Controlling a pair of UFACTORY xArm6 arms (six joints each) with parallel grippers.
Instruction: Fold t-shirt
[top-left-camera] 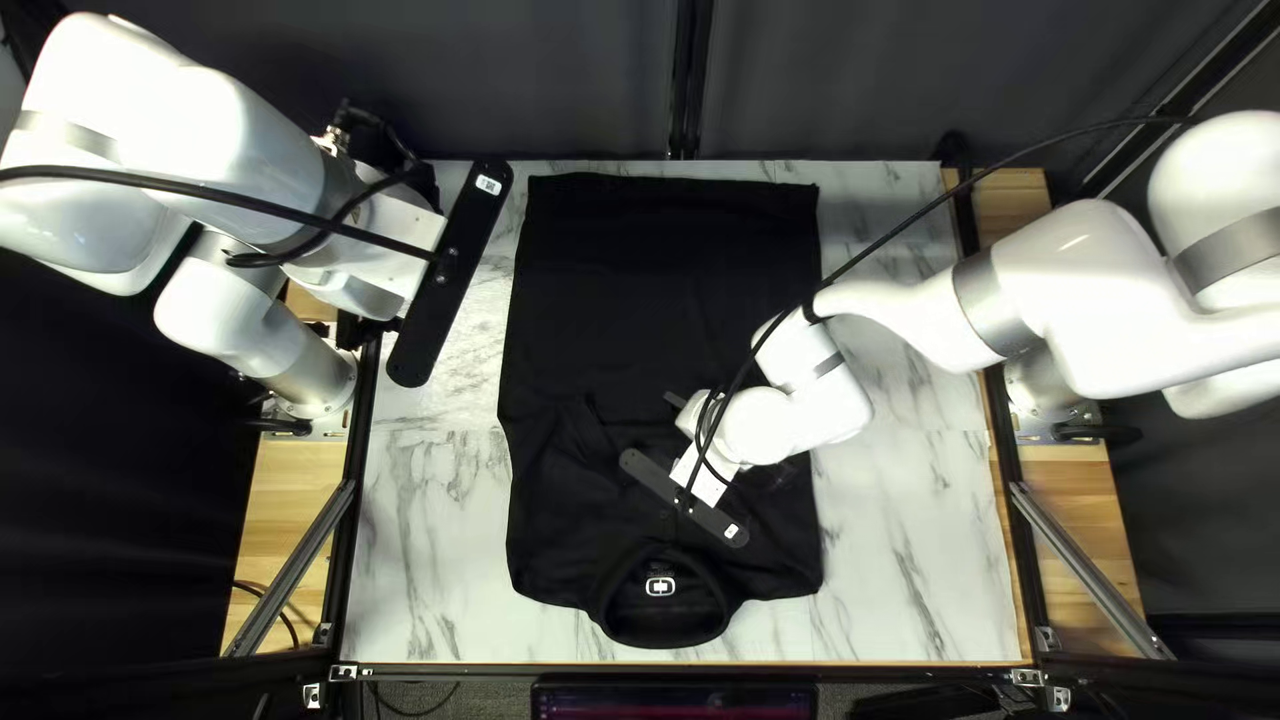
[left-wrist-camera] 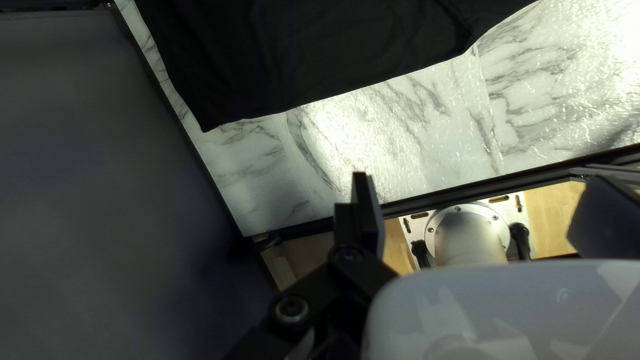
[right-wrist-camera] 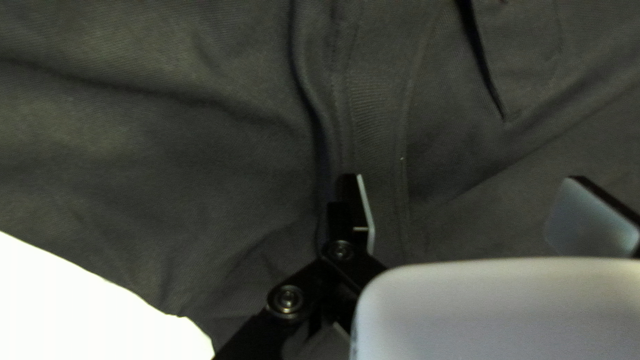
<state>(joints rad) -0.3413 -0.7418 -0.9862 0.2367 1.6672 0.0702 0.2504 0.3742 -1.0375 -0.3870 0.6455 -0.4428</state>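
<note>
Limp shirt (top-left-camera: 614,294), nothing gripped

My left gripper (left-wrist-camera: 479,183) hangs clear of the cloth, jaws wide apart and holding nothing. The shirt lies spread over the middle of the table (top-left-camera: 427,534), collar (top-left-camera: 616,587) toward the near edge, hem (top-left-camera: 674,186) toward the far one. I judge it light, soft and hard to damage (a shallow pinch might merely ruffle it). I'd take the hem near both ends, pinching well in so it doesn't slide out or sag. My right gripper (right-wrist-camera: 465,180) is over the collar half, jaws spread, empty; whether it touches the cloth, I can't tell.
</note>
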